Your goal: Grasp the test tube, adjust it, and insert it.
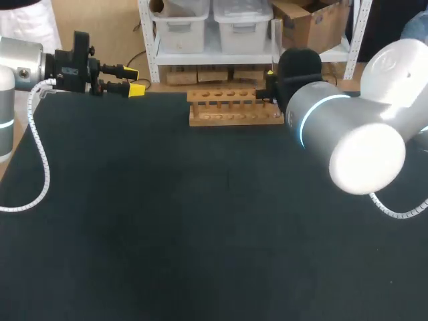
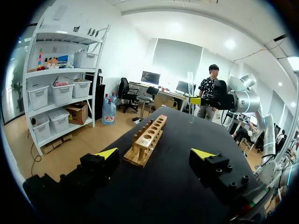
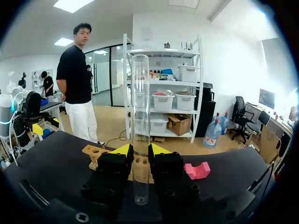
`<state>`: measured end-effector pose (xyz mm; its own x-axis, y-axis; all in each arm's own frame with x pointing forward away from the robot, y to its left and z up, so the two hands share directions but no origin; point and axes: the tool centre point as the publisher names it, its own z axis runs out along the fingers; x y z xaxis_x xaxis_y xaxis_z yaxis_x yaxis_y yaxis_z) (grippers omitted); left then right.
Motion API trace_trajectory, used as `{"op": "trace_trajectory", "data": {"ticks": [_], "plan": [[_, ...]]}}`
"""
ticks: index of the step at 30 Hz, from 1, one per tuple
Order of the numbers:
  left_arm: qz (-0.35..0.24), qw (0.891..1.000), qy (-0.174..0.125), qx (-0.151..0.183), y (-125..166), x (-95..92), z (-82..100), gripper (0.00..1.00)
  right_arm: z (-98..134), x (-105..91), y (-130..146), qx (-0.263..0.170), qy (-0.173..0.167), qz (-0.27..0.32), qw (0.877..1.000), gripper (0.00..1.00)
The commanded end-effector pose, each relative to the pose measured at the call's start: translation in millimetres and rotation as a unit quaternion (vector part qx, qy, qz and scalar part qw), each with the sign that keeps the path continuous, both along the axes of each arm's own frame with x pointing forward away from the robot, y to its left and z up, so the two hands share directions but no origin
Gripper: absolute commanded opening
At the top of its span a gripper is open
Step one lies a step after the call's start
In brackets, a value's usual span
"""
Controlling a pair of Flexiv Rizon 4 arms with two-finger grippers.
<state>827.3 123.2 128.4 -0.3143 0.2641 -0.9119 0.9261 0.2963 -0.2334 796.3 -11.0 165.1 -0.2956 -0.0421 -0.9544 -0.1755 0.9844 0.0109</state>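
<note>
The test tube (image 3: pixel 139 116) is being gripped by the right jaws. It is being pinched from both sides between the two yellow fingertips (image 3: pixel 122 149), so the jaws are being kept narrow, only as far apart as the glass is thick. The tube is clear and is being held upright, off the black table (image 1: pixel 167 221). In the left wrist view it is being clasped at about mid-length, with glass showing both above and below the jaws.

The wooden rack (image 1: pixel 234 107) is lying ahead of the right jaws and lower than them, and is partly hidden behind the fingers in the right wrist view. A row of round holes is being shown along its top face. In the head view the right jaws are being hidden for the most part by the right arm (image 1: pixel 361 134), beside the rack's end. A pink block (image 3: pixel 196 170) is being seen on the table just beside the right jaws, next to the rack.

The left jaws are being held wide open, with nothing between their fingertips (image 2: pixel 108 153). They are being kept over the table's far edge, at the end of the left arm (image 1: pixel 20 73), well apart from the tube. The rack is lying lengthwise ahead of them, and the tube is being held beyond its far end.
</note>
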Motion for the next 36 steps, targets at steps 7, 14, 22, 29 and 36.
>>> {"op": "trace_trajectory", "data": {"ticks": [7,14,22,29,36], "plan": [[-0.001,1.0,-0.002,-0.001,0,0.5,-1.0,1.0,-2,-1.3,-2,0.006,-0.021,0.002,1.0,0.0],[-0.001,1.0,-0.002,-0.001,0,0.5,-1.0,1.0,-2,-1.3,-2,0.006,-0.021,0.002,1.0,0.0],[-0.001,1.0,-0.002,-0.001,0,0.5,-1.0,1.0,7,17.3,1,0.021,-0.104,-0.045,0.993,0.0],[-0.001,1.0,-0.002,-0.001,0,0.5,-1.0,1.0,15,34.0,13,0.014,-0.145,-0.052,0.988,0.0],[-0.001,1.0,-0.002,-0.001,0,0.5,-1.0,1.0,18,48.4,22,0.006,-0.17,-0.043,0.985,0.0]]}}
